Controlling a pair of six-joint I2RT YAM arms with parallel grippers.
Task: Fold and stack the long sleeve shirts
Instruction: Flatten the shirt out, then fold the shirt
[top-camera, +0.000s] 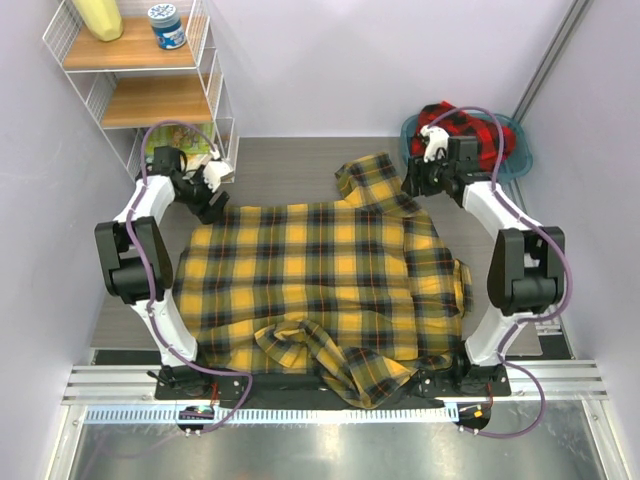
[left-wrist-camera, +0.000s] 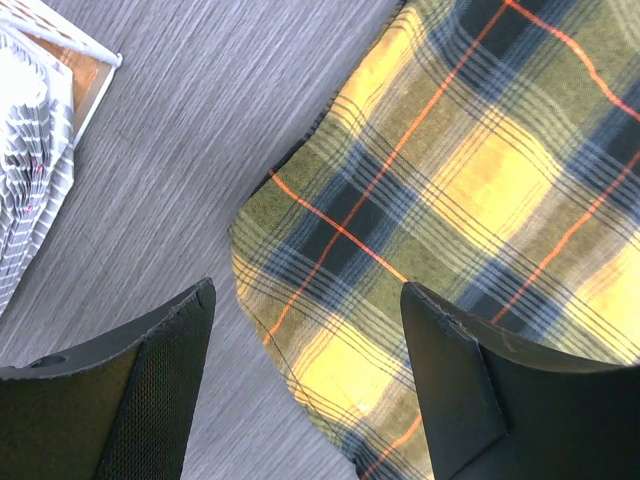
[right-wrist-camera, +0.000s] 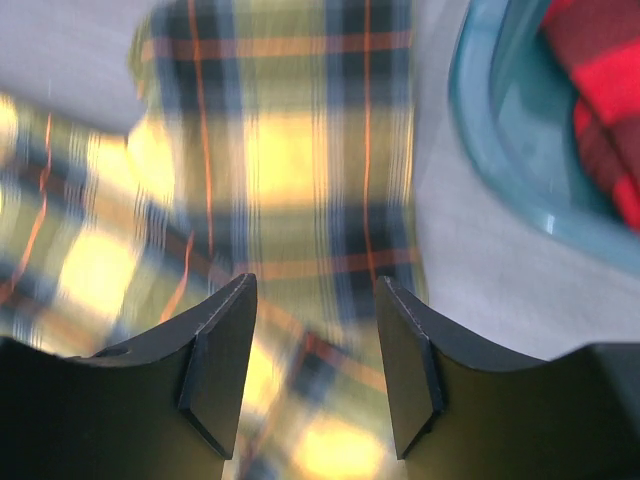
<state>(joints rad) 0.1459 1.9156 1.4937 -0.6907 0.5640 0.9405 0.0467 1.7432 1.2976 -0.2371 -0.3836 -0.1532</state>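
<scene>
We see a grey wood-grain table (top-camera: 290, 165) carrying a large yellow-and-black plaid flannel shirt (top-camera: 320, 270), spread flat across its middle with the near hem bunched at the front edge. A white wire shelf rack (top-camera: 150, 100) with wooden boards stands at the far left corner. At the far right sits a teal plastic basin (top-camera: 520, 160) holding the crumpled red-and-black plaid shirt (top-camera: 470, 125). Our left gripper (left-wrist-camera: 307, 300) hovers over the yellow shirt's far left corner, jaws spread, pinching nothing. Our right gripper (right-wrist-camera: 315, 285) hangs over its far right part beside the basin, jaws likewise apart and empty; that view is blurred.
</scene>
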